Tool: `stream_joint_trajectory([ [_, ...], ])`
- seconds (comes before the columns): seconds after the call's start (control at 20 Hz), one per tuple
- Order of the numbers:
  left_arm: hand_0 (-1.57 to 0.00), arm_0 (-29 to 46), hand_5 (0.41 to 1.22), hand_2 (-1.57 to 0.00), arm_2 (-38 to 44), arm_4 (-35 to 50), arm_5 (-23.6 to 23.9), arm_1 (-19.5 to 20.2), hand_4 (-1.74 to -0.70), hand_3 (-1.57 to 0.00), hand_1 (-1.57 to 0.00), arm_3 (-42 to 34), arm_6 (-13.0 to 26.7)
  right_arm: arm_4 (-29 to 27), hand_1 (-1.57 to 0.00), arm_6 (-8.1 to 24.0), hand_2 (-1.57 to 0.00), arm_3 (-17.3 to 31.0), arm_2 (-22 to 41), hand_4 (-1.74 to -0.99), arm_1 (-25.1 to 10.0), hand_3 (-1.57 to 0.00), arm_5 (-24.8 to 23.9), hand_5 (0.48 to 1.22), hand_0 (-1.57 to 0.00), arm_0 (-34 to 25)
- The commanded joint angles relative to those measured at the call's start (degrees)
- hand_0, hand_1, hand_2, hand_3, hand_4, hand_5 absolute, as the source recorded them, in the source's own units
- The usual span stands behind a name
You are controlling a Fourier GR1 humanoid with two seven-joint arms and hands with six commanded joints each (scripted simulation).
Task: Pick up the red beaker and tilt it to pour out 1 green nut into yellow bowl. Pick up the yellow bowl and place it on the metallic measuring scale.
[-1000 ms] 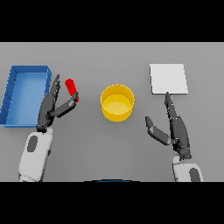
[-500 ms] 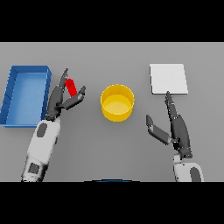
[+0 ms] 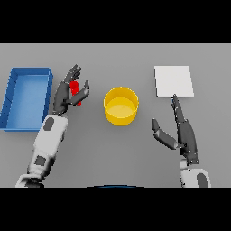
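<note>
my left hand (image 3: 66,92) is open round the red beaker (image 3: 75,90), between the blue tray (image 3: 27,72) and the yellow bowl (image 3: 121,105). my right hand (image 3: 182,133) rests with straight fingers just below the scale (image 3: 174,81), apart from the bowl.

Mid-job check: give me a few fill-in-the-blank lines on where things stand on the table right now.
1. The left hand is open around the ____ beaker.
2. The yellow bowl sits between the beaker and the metallic ____.
3. The right hand holds ____, fingers straight.
4. The tray at the robot's far left is ____ in colour.

Missing words: red; scale; nothing; blue
</note>
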Motion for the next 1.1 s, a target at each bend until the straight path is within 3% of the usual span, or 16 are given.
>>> stream_joint_trajectory([
  [0.0, -0.57, -0.76, 0.86, -0.6, 0.49, 0.19, 0.75, -0.44, -1.42, -0.42, -0.61, 0.99, 0.13, -0.25, 0.0, 0.61, 0.0, 0.08, -0.23, -1.247, -0.08, 0.0, 0.08, 0.688, 0.0, -0.48],
  [0.15, -1.06, -0.87, 1.036, -1.07, 0.59, -0.09, 0.42, -1.23, -1.57, -0.89, -1.08, 2.0, -4.66, -0.21, 0.0, 1.54, 0.0, 0.0, -0.36, -1.24, -0.28, 0.0, 0.09, 0.693, 0.0, -0.85],
  [0.25, -1.24, -1.31, 1.103, -1.25, 0.97, 0.6, 0.27, -1.35, -1.57, -1.11, -1.25, 2.6, -4.64, -0.31, 0.0, 0.93, 0.0, 0.4, -0.15, -1.233, -0.04, 0.0, 0.26, 0.686, 0.0, -0.3],
  [0.4, -1.4, -1.45, 1.127, -1.41, 1.26, 1.2, 1.37, -1.98, -1.65, -1.34, -1.41, 2.52, -4.68, -0.23, 0.0, 0.84, 0.0, 0.69, -0.45, -1.207, -0.19, 0.0, 0.02, 0.677, 0.0, -1.23],
  [0.75, -1.54, -2.98, 1.127, -1.54, -2.48, -1.44, 0.76, 1.69, -1.72, -1.52, -1.54, -3.83, 0.43, 3.03, 0.0, 0.36, 0.0, 1.39, 0.57, -1.116, -0.25, 0.0, -1.49, 0.656, 0.0, -1.33],
  [1.05, -1.56, -4.61, 1.132, -1.56, -14.41, -13.96, -2.52, 8.78, -1.74, -1.55, -1.56, -10.2, 8.28, 3.44, 0.0, -0.64, 0.0, 0.68, 0.72, -1.092, -0.55, 0.0, -1.61, 0.663, 0.0, -0.42],
])
